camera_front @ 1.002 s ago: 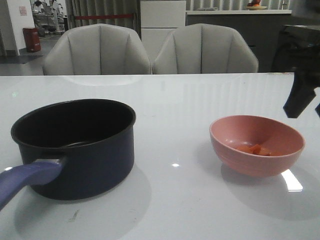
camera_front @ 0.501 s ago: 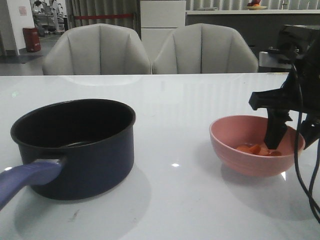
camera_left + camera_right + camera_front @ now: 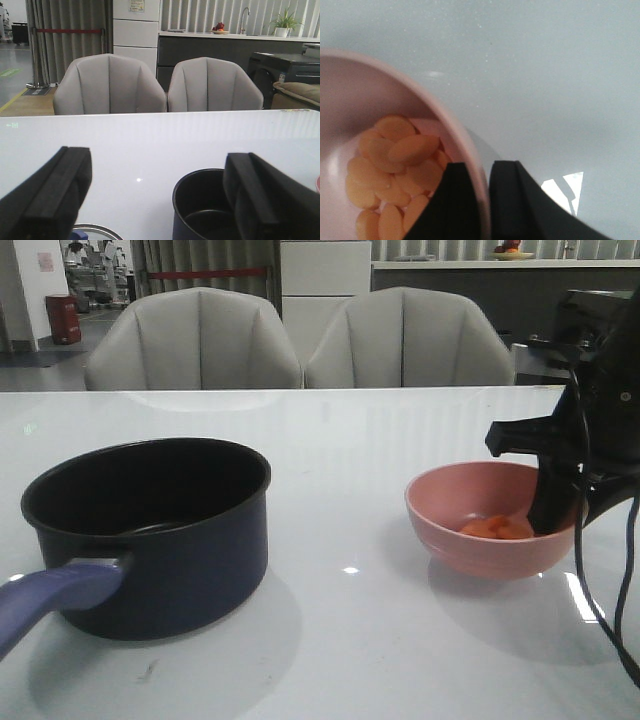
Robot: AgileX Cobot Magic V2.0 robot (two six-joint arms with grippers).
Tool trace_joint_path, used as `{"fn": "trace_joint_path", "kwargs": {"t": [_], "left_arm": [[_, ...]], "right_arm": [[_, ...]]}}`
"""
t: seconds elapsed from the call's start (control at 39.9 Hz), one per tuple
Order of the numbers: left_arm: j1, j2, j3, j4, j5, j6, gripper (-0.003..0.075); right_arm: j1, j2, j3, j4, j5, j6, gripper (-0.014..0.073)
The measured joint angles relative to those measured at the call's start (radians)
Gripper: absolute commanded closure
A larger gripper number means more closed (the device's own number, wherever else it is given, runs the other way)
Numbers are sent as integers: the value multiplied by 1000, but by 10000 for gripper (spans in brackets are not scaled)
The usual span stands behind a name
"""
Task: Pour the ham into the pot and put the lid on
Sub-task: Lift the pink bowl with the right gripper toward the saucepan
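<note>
— Gripping of the pink bowl [image 3: 480,525] is seen at its right side: the right gripper [image 3: 482,200] is clamped over the bowl's rim, one finger [image 3: 451,205] inside the wall and the other outside. Where is the ham found?

— The ham [image 3: 395,170] is seen heaped in the bottom of the bowl, just beside the inner finger. The bowl is placed on the white table [image 3: 350,640], right of the pot [image 3: 150,530] and well apart from it.

— And the pot?

— It is set upright near the table's left, its purple-blue handle [image 3: 50,600] turned toward the camera. The left gripper [image 3: 160,200] is held spread wide, nothing between its fingers, with the pot seen beyond it. A metal-rimmed round edge, probably the lid [image 3: 95,232], is glimpsed below.
</note>
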Motion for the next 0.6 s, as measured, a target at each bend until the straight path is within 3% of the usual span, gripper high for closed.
{"fn": "trace_joint_path", "kwargs": {"t": [0.35,0.6], "left_arm": [[0,0,0,0,0,0,127],[0,0,0,0,0,0,127]], "right_arm": [[48,-60,-121,-54,23,-91,460],[203,-152,-162,-110,-149,-165,460]]}}
